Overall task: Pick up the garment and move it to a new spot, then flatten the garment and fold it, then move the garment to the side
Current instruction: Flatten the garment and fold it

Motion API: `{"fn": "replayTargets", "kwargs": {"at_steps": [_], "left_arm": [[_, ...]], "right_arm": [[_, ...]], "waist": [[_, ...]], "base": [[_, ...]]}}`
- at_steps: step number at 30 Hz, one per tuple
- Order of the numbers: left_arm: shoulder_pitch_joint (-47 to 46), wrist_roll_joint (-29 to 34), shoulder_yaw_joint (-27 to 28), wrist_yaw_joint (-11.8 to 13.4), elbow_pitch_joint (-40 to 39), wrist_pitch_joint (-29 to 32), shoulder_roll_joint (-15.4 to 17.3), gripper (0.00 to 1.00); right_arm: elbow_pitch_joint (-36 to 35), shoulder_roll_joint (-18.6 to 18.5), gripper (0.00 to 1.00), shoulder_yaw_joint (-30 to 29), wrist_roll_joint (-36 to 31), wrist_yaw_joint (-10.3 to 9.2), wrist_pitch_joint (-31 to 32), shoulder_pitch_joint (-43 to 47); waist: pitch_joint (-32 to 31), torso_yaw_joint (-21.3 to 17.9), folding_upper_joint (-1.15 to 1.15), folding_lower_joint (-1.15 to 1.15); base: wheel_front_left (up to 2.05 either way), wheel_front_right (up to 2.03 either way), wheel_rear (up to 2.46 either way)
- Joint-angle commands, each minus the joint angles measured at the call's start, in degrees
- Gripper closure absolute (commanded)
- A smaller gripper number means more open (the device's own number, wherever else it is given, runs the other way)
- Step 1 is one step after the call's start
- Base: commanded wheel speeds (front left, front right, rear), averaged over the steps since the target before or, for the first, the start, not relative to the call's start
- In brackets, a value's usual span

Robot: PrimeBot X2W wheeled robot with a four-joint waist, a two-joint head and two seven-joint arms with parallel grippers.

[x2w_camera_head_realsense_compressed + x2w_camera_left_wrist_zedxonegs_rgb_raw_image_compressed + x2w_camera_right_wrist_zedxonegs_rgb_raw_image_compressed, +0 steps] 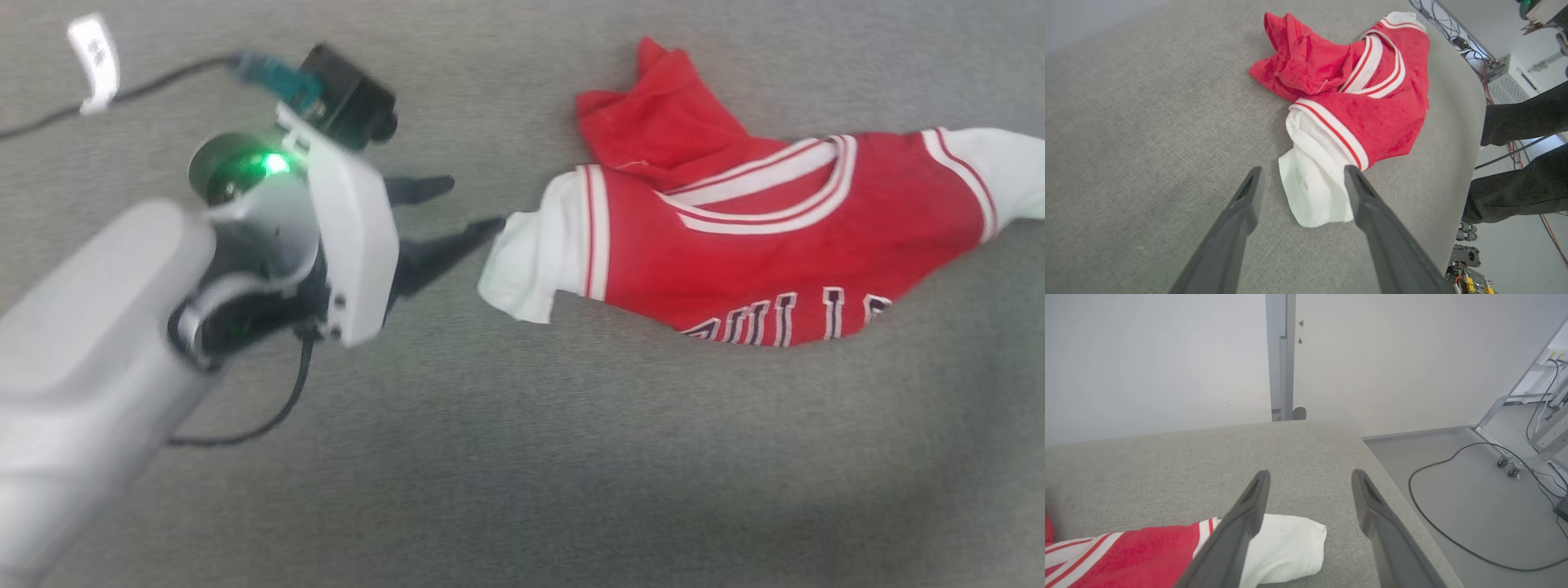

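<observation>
The pale grey forearm [82, 327] of the left arm sits closest. Its left hand [472, 206], two long dark fingers [1237, 228] spread apart and empty, points at the garment [775, 245], a red jersey-style shirt of soft cloth with white sleeves, striped trim and black-and-white lettering. The shirt lies crumpled on the grey fabric-covered worktop [522, 457], with one white sleeve [1314, 192] just ahead of the left hand's tips and partly between them. The right hand [1310, 473] is likewise spread wide and holds nothing. The other white sleeve [1286, 547] lies beneath one of its fingers; whether they touch I cannot tell. The job looks to be at the flattening stage. To do it well, I judge each hand should drop low and pinch only the cuff end of its sleeve. Both should then draw outward evenly, so the bunched red cloth beyond the left hand unrolls rather than drags.
</observation>
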Motion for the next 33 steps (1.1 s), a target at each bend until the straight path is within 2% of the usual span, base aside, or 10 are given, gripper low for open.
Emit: {"fn": "replayTargets", "kwargs": {"at_steps": [1, 8, 14, 24, 25, 26, 27, 28, 31, 33], "left_arm": [[-3.5, -2.2, -1.0, -0.1, 3.5, 2.8, -1.4, 0.00], [-10.4, -5.5, -4.3, -0.1, 14.5, 9.0, -4.9, 0.00], [-12.8, -9.2, -6.1, -0.1, 21.0, 12.8, -5.7, 0.00], [-13.0, -14.6, -7.9, -0.1, 21.7, 15.8, -6.2, 0.00], [-13.2, -14.3, -8.4, -0.1, 21.3, 16.0, -6.1, 0.32], [-13.3, -14.4, -8.8, -0.1, 21.2, 16.1, -6.0, 0.56], [-13.2, -14.6, -9.0, -0.1, 21.4, 16.2, -6.0, 0.74], [-13.4, -14.6, -9.4, -0.1, 21.2, 16.3, -6.0, 1.00], [-14.5, -14.2, -10.5, -0.1, 20.7, 15.7, -6.0, 1.00], [-14.8, -14.1, -10.8, -0.1, 20.4, 15.5, -6.0, 1.00]], "right_arm": [[-1.4, 1.0, 0.00, 0.4, 0.5, 0.01, -1.2, 0.7], [-4.3, 3.7, 0.00, 2.4, 1.2, 0.01, -3.5, 1.5], [-5.0, 5.4, 0.00, 2.4, 1.3, 0.01, -4.6, 2.4], [-4.5, 6.4, 0.00, 3.0, 1.3, 0.01, -4.8, 2.4], [-4.4, 6.3, 0.00, 3.2, 1.4, 0.01, -4.6, 2.1], [-4.5, 6.2, 0.00, 3.6, 1.4, 0.01, -4.6, 1.8], [-4.4, 6.0, 0.00, 4.2, 1.5, 0.01, -4.3, 1.4], [-4.5, 5.6, 0.00, 5.4, 1.6, 0.01, -4.0, 1.2], [-4.2, 1.6, 0.00, 12.8, 3.1, 0.00, -1.5, -0.4], [-4.2, 0.1, 0.00, 14.9, 3.5, 0.00, -0.4, -1.3]], "waist": [[1.2, -2.3, 0.00, 0.00], [3.8, -6.8, 0.00, 0.00], [5.5, -9.8, 0.00, 0.00], [6.6, -10.5, 0.00, 0.00], [6.7, -10.5, 0.00, 0.00], [7.0, -10.5, 0.00, 0.00], [7.1, -10.4, 0.00, 0.00], [7.3, -10.3, 0.00, 0.00], [8.4, -9.7, 0.00, 0.00], [8.8, -9.5, 0.00, 0.00]], "base": [[0.00, 0.00, 0.00], [0.00, 0.00, 0.00], [0.00, 0.00, 0.00], [0.00, 0.00, 0.00], [0.00, 0.00, 0.00], [0.00, 0.00, 0.00], [0.00, 0.00, 0.00], [0.00, 0.00, 0.00], [0.00, 0.00, 0.00], [0.00, 0.00, 0.00]]}}
